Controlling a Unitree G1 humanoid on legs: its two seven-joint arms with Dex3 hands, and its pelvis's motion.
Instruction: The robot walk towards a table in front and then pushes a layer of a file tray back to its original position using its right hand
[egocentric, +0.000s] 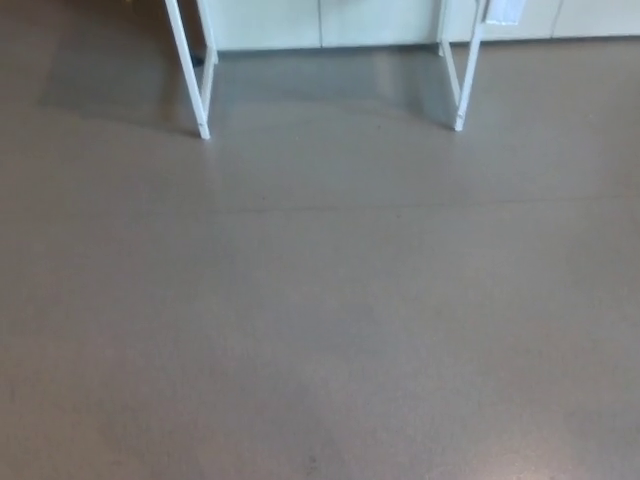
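Grey-brown floor (320, 320): smooth and matte, filling nearly the whole head view; one faint seam crosses it from side to side in the upper half.
Table legs: two pairs, four white posts counted; the left pair (196, 70) and the right pair (462, 65) both stand at the floor's far edge, well apart from each other.
Tabletop: out of the picture, above the top edge.
Cabinet fronts (330, 22): pale panels along the far edge behind the legs; two vertical joins can be counted.
File tray: does not show anywhere, so its place cannot be told.
Left hand: none in sight, fingers' state cannot be told.
Right hand: none in sight, likewise.
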